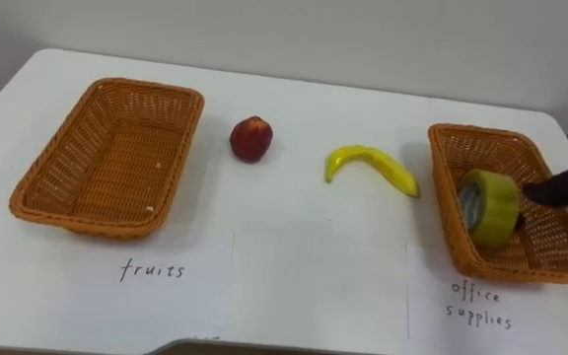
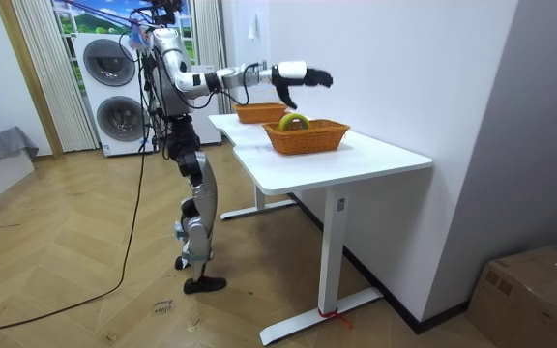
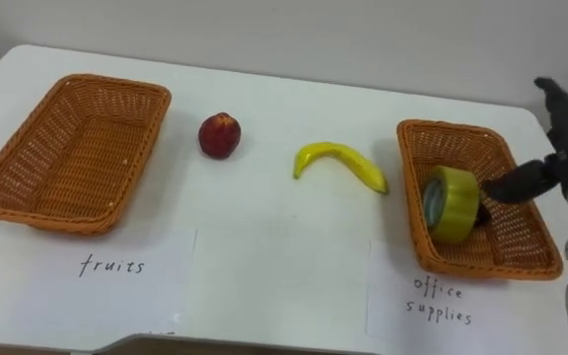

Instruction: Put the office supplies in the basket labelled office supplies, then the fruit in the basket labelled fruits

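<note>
I am watching through the head camera, and the white table (image 1: 304, 237) fills the frame. At the left sits one wicker basket (image 1: 37, 187), with nothing visible inside it and a handwritten paper sheet (image 1: 156, 286) on the table below it. A second wicker basket (image 1: 442, 177) sits at the right of the frame with its own handwritten sheet (image 1: 481, 306) beneath. A roll of yellow-green tape (image 1: 488, 206) stands on edge inside this right basket, close to the wall on the frame's left side, with its open core facing the lower left. The fruit lies on the bare table between the baskets. A red peach (image 1: 251, 139) is just right of the left basket and not touching it. A yellow banana (image 1: 371, 166) lies right of centre, and its tip is just beside the right basket's left rim. The right hand (image 3: 560, 163) enters from the right edge over the right basket. Its dark fingers (image 3: 557, 104) are spread and straight, and one reaches toward the tape. I cannot tell whether it touches the roll, and the hand grips nothing. In the room view, the robot stands upright at the table's long side on the room view's left, with this arm held out level over the nearer basket. Two stacked washing machines (image 2: 114, 87) stand behind it, and a cardboard box (image 2: 535, 290) sits at the lower right.
</note>
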You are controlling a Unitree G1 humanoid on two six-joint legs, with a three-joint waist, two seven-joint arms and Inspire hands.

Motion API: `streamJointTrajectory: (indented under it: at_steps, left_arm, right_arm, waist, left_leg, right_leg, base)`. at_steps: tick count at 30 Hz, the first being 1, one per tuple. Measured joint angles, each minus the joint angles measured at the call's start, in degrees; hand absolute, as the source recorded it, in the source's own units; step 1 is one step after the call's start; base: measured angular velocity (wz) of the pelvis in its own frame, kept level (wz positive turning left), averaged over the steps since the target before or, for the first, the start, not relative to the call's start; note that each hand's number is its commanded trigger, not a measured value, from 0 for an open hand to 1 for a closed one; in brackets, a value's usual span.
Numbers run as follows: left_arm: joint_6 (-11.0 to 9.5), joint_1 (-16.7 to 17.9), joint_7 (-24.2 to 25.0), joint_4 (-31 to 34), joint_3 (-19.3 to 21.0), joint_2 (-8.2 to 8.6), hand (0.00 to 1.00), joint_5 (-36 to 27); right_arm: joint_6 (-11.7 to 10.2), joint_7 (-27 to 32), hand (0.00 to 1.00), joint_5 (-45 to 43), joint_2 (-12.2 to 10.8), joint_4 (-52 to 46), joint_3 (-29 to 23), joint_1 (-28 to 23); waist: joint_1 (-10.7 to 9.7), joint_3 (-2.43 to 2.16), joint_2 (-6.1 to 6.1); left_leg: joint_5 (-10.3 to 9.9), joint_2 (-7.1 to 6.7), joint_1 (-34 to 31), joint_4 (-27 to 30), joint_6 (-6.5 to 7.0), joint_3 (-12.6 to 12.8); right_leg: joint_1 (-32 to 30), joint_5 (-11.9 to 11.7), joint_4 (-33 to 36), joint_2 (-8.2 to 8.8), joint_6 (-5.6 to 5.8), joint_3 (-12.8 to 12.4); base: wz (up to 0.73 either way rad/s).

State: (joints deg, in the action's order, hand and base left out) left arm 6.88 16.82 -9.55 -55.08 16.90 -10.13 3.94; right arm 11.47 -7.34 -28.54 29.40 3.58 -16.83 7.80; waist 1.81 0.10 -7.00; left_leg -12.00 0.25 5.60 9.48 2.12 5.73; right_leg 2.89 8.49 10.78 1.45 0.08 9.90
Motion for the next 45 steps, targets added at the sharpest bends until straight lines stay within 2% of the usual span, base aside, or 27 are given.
streamJointTrajectory:
  at_steps: [2,5,14,18,19,21,24,31,34,37,40,45]
  left_arm:
    - [0.0,-0.52,-0.12,-0.19,-0.19,-0.04,0.0,0.0]
    - [0.0,-0.79,-0.26,-0.2,-0.2,0.0,0.0,0.04]
    - [-0.51,-0.88,-0.75,-0.63,-0.3,-0.05,0.0,0.05]
    - [-0.55,-0.74,0.05,-0.62,-0.19,-0.07,0.0,0.07]
    - [-0.61,-0.68,0.15,-0.62,-0.2,-0.07,0.0,0.11]
    - [-0.75,-0.6,0.16,-0.55,-0.2,-0.07,0.0,0.11]
    - [-0.92,-0.45,0.21,-0.56,-0.16,-0.06,0.0,0.15]
    - [-0.66,0.76,0.19,-0.21,-0.39,-0.04,0.0,0.72]
    - [0.45,1.49,0.17,-0.07,-0.42,-0.05,0.0,0.79]
    - [1.27,1.62,0.2,-0.35,-0.34,-0.27,0.0,1.16]
    - [1.29,1.4,0.17,-0.71,-0.43,-0.55,0.0,1.24]
    - [1.17,0.48,-0.63,-0.4,-1.96,-1.17,0.0,1.24]
  right_arm:
    - [-0.13,0.42,0.0,-0.05,0.9,-0.11,-0.03,1.15]
    - [-0.09,0.65,0.0,-1.19,0.92,-0.71,-0.03,2.25]
    - [0.37,2.62,0.0,-1.4,0.93,-5.5,0.11,4.77]
    - [0.52,2.65,0.0,-3.17,0.92,-8.37,0.86,4.78]
    - [0.41,2.69,0.0,-3.31,0.92,-8.97,1.59,5.03]
    - [0.32,2.66,0.0,-3.3,0.92,-8.97,2.46,5.68]
    - [0.41,2.15,0.0,-3.34,0.92,-9.01,2.67,6.36]
    - [0.87,0.22,0.0,-2.84,0.84,-9.18,7.79,7.83]
    - [1.27,-0.13,0.0,-2.63,0.44,-8.64,9.83,7.8]
    - [1.11,-0.18,0.0,-2.18,0.08,-6.05,9.97,7.8]
    - [0.94,1.13,0.0,0.67,0.12,-2.06,11.67,7.81]
    - [0.84,1.83,0.0,1.75,0.12,1.82,15.27,7.81]
  waist:
    - [-0.04,0.12,-0.67]
    - [-0.04,-0.06,-1.3]
    - [0.45,-0.08,-0.7]
    - [1.73,-0.06,-0.48]
    - [1.89,0.07,-0.29]
    - [1.98,0.02,-0.38]
    - [3.27,-0.06,-0.53]
    - [4.97,-0.03,-0.55]
    - [5.58,-0.04,-0.67]
    - [6.37,0.18,-1.16]
    - [7.49,0.24,-1.39]
    - [8.0,-0.04,-1.93]
  left_leg:
    - [0.0,-0.01,-0.01,-0.03,0.0,0.04]
    - [-0.02,0.03,-0.01,-0.07,0.04,0.18]
    - [-0.05,0.1,0.12,-0.2,0.06,0.22]
    - [-0.04,0.16,0.19,-0.15,0.06,0.39]
    - [-0.04,0.18,0.2,-0.04,0.06,0.38]
    - [-0.05,0.21,0.12,0.06,0.06,0.33]
    - [-0.08,0.18,0.09,0.11,0.08,0.34]
    - [-0.08,-0.06,-0.14,0.29,0.1,-0.6]
    - [-0.06,-0.18,-0.5,0.42,0.12,-1.12]
    - [-0.08,-0.08,-1.07,0.83,0.11,-1.48]
    - [-0.1,0.01,-1.39,0.85,0.11,-1.6]
    - [-0.08,0.0,-3.86,1.61,0.08,-2.01]
  right_leg:
    - [0.0,0.0,-0.01,-0.04,0.0,-0.14]
    - [-0.06,-0.02,0.04,-0.07,0.01,-0.26]
    - [-0.05,-0.1,0.17,-0.1,0.04,-0.12]
    - [-0.06,-0.11,0.49,-0.04,0.03,0.25]
    - [-0.09,-0.11,0.73,-0.01,0.03,0.35]
    - [-0.13,-0.1,0.91,0.04,0.03,0.45]
    - [-0.12,-0.11,1.09,0.11,0.03,0.44]
    - [0.02,-0.1,1.21,0.43,0.03,1.46]
    - [-0.03,-0.1,0.94,0.48,0.04,1.55]
    - [-0.04,-0.1,0.83,0.45,0.04,2.33]
    - [-0.19,-0.1,0.77,0.44,0.04,2.78]
    - [-2.14,-0.17,0.84,0.47,-0.08,3.08]
  base:
    - [0.0]
    - [0.0]
    - [0.0]
    - [-0.01]
    - [0.04]
    - [0.0]
    - [0.0]
    - [0.06]
    - [0.08]
    - [0.09]
    - [0.04]
    - [0.04]
